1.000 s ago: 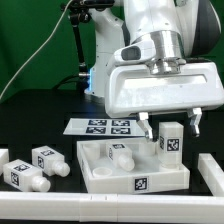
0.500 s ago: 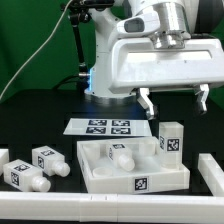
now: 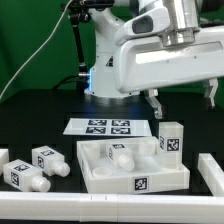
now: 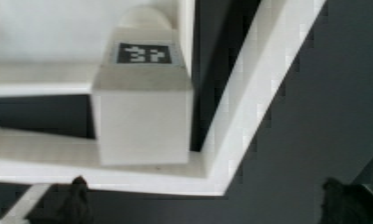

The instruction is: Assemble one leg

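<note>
Observed: the leg stands upright in the corner of the white tray at the exterior view's right, with its tagged face toward the camera. The wrist view shows it close against the tray's raised rim. The hand hangs above the leg and clear of it, fingers spread wide and holding nothing. A second leg lies flat inside the tray. Two further legs rest on the table toward the exterior view's left, and the marker board lies beyond the tray. Assessment: the leg appears to be a light, rigid plastic block. It looks smooth-sided, so probably somewhat slippery, and not fragile. Standing tall on a small footing, it would likely tip if nudged sideways. Recommended hold: squarely across two opposite flat sides of the upper body, above the rim so the fingers do not foul the tray. The peg is hidden; whether it is seated below cannot be told.
</note>
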You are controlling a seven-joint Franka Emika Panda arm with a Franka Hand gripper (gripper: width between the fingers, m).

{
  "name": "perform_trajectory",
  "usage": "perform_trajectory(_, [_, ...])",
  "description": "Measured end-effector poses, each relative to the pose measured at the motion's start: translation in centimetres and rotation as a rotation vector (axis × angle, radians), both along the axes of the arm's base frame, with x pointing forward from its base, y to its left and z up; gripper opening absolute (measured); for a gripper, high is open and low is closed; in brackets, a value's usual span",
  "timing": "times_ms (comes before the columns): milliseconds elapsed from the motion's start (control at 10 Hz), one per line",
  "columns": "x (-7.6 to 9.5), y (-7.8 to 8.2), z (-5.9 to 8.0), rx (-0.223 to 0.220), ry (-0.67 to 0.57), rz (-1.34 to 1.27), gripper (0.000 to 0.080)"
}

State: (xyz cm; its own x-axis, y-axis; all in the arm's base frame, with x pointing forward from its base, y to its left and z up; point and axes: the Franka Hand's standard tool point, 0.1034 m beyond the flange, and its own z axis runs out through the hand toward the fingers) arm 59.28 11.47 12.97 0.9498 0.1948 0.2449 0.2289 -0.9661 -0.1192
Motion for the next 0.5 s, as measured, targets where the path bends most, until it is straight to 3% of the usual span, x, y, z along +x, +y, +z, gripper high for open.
perform_trajectory(300, [-1.6,-1.8,-0.6,-0.026,0.184,-0.054,0.0649])
perform_trajectory(500, [-1.2,-0.9,-0.2,-0.021,0.307,-0.032,0.0649])
